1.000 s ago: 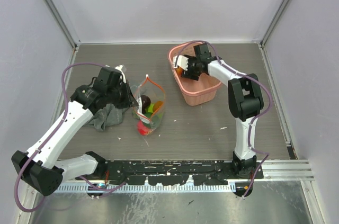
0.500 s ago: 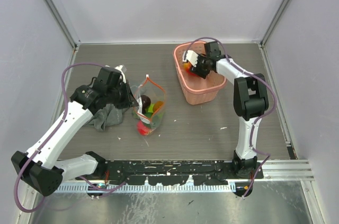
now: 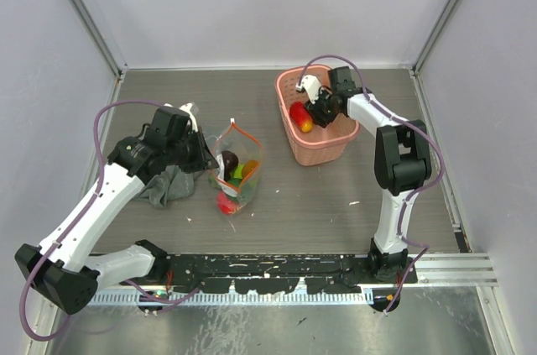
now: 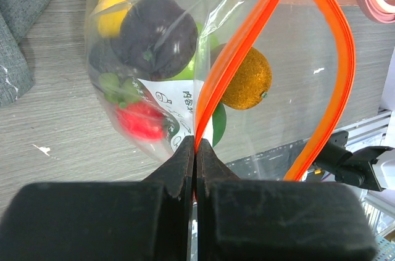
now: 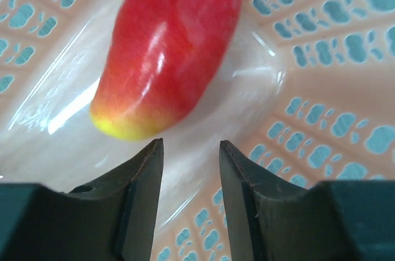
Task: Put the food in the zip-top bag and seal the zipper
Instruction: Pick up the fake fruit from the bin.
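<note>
The clear zip-top bag [image 3: 236,172] stands on the table with its mouth open, holding several toy fruits: a dark plum [image 4: 157,39], a yellow one, an orange [image 4: 247,78], a red one and green ones. Its red-orange zipper [image 4: 244,45] gapes in a loop. My left gripper [image 4: 196,145] is shut on the near zipper strip at the bag's left side [image 3: 215,159]. My right gripper [image 5: 191,144] is open inside the pink basket [image 3: 331,143], just short of a red-yellow mango [image 5: 170,51], also in the top view [image 3: 301,117].
A grey cloth [image 3: 168,184] lies under my left arm, left of the bag. The basket's perforated walls [image 5: 333,119] close round my right gripper. Side walls bound the table left and right.
My right gripper has swung right inside the basket, uncovering the mango. The basket has shifted slightly to the right. My left gripper and the bag have not moved.
</note>
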Motion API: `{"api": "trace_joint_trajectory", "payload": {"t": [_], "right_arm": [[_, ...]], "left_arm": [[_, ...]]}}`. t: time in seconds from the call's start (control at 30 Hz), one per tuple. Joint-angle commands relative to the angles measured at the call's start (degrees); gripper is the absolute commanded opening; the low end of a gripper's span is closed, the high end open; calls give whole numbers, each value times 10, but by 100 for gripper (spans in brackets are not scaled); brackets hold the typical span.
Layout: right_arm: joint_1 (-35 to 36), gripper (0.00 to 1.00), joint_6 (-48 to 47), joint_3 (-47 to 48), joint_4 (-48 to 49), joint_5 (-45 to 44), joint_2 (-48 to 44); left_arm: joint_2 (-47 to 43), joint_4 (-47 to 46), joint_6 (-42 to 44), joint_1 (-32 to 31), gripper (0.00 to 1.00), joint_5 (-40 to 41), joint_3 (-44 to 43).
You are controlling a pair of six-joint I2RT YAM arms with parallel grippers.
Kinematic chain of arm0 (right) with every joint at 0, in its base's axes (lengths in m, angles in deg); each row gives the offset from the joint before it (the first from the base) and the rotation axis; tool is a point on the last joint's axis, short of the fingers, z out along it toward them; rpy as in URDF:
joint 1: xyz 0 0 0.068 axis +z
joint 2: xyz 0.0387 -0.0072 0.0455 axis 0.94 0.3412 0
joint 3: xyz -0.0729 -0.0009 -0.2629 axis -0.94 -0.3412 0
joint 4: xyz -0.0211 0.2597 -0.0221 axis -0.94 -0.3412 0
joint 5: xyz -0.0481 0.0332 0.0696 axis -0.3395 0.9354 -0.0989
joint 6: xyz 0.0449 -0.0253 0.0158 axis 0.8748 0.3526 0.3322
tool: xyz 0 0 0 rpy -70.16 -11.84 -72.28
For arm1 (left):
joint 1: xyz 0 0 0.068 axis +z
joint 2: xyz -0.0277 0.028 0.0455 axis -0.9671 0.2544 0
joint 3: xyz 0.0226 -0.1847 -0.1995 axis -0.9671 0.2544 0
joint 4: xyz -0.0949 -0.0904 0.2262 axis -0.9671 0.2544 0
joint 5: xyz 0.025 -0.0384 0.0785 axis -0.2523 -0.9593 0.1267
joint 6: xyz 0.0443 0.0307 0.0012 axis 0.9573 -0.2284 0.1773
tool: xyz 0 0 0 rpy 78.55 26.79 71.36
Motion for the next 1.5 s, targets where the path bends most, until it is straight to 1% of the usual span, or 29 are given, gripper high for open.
{"api": "trace_joint_trajectory", "payload": {"t": [0.0,0.07,0.13,0.3,0.37,0.5,0.6,0.7,0.87,1.07,1.23,1.47], "right_arm": [[-1,53,49,-26,27,8,-57],[-1,61,49,-37,48,21,-70],[-2,68,56,-25,44,29,-72],[-2,76,104,-1,36,-10,-82],[-2,76,119,1,33,-15,-92],[-2,79,128,-2,36,45,-98],[-2,79,131,0,39,64,-87],[-2,82,128,6,46,64,-74],[-2,87,129,36,52,38,-43],[-1,87,84,70,-13,87,-2],[1,87,32,82,-62,95,21],[2,87,-8,106,-83,105,59]], "left_arm": [[-17,-12,-1,3,0,-7,-3],[-17,-11,-1,3,0,-6,-5],[-17,-11,-1,3,0,-6,-4],[-16,-13,-2,3,0,-6,-5],[-15,-13,-2,3,0,-6,-5],[-10,-16,-1,3,0,-9,-3],[-8,-17,-2,2,0,-13,-4],[-12,-14,-1,3,0,-9,-4],[-12,-12,-1,3,0,-5,-3],[-9,-16,-2,2,0,-8,-4],[-7,-14,-1,3,0,-9,-5],[-8,-13,-2,3,0,-8,-3]]}}
